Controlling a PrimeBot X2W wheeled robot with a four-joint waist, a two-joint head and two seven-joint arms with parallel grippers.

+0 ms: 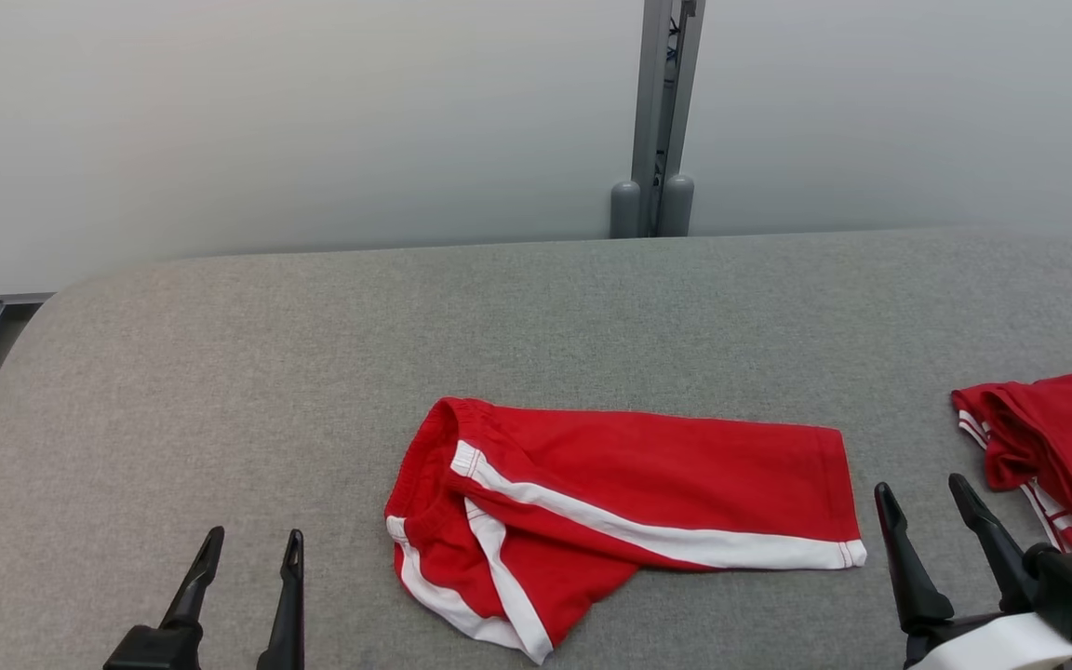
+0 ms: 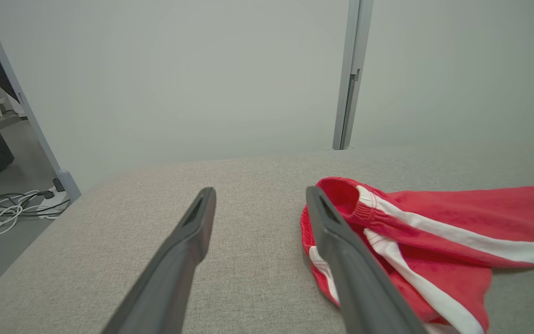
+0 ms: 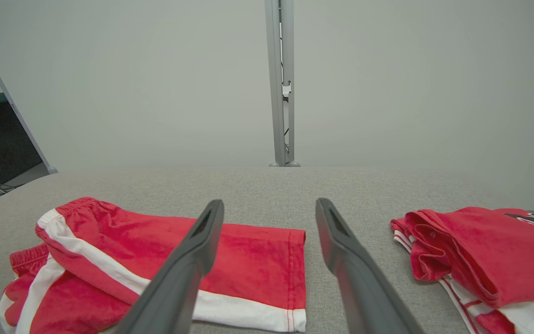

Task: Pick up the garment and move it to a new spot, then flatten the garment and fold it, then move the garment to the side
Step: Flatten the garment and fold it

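Right end effector spread, near shorts hem

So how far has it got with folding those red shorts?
Hard to be sure. The red shorts already lie on the grey table, one leg over the other but skewed, so flattening and folding look unfinished. Nothing is in hand: the left gripper and right gripper are open and empty. Left: a tidy fold, then moving them aside, perhaps near the other red garment.

A plain pale wall with a grey metal post stands behind the grey fabric-covered table.
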